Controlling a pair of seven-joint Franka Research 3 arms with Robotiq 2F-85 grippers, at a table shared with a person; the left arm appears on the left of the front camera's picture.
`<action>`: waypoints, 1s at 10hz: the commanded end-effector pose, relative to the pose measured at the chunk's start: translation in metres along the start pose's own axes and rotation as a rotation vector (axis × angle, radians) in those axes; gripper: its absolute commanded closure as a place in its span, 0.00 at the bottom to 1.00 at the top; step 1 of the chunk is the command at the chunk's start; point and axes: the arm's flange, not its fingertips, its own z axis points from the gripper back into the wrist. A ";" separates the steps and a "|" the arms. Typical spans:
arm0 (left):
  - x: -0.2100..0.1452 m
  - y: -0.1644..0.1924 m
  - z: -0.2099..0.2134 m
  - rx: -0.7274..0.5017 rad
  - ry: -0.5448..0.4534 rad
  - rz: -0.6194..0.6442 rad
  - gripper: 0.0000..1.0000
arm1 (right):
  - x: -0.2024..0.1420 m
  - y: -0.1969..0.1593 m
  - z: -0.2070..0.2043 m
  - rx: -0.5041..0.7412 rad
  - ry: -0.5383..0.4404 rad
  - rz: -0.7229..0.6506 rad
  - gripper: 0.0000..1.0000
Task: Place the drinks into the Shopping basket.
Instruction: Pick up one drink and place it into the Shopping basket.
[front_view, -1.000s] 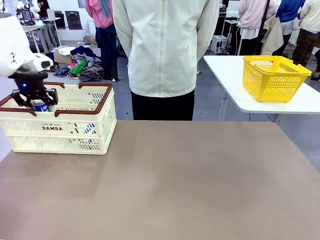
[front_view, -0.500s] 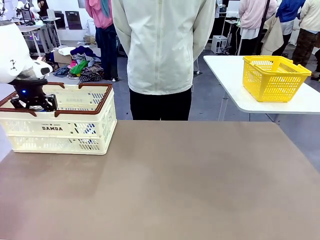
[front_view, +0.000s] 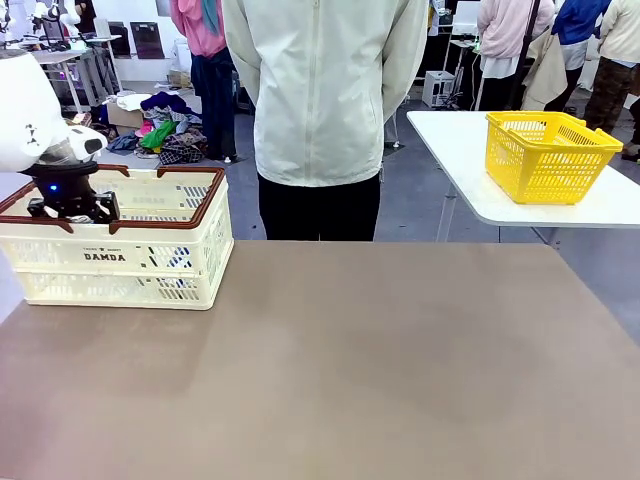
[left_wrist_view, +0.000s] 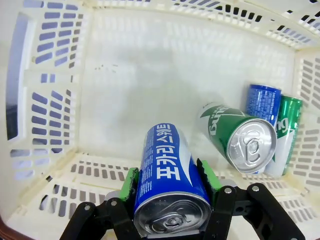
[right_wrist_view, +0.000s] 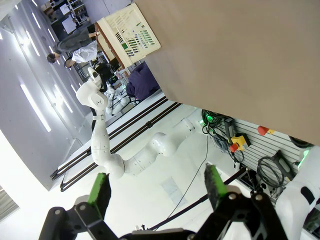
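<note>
Inside the Shopping basket (left_wrist_view: 60, 100), beside three lying cans (left_wrist_view: 250, 137), the left tool (left_wrist_view: 170, 185) grips a blue can (left_wrist_view: 167, 175).

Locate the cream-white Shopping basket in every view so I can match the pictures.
Front view: the Shopping basket stands at the far left of the table, the left pincer down inside it.
Left wrist view: its slotted walls and floor surround the blue can gripped by that pincer.
Right wrist view: it sits small at the upper left, on the tabletop's edge.
Shared landmark: the basket's slotted cream walls.
</note>
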 end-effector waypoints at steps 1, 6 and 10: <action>0.004 0.001 0.006 -0.016 -0.025 0.003 0.00 | -0.003 0.002 0.000 -0.014 -0.005 -0.017 0.00; 0.006 0.000 0.028 -0.043 -0.080 0.010 0.00 | -0.003 0.002 0.000 -0.014 -0.005 -0.017 0.00; -0.003 0.002 0.101 -0.243 -0.087 0.110 0.00 | -0.003 0.002 0.000 -0.014 -0.005 -0.017 0.00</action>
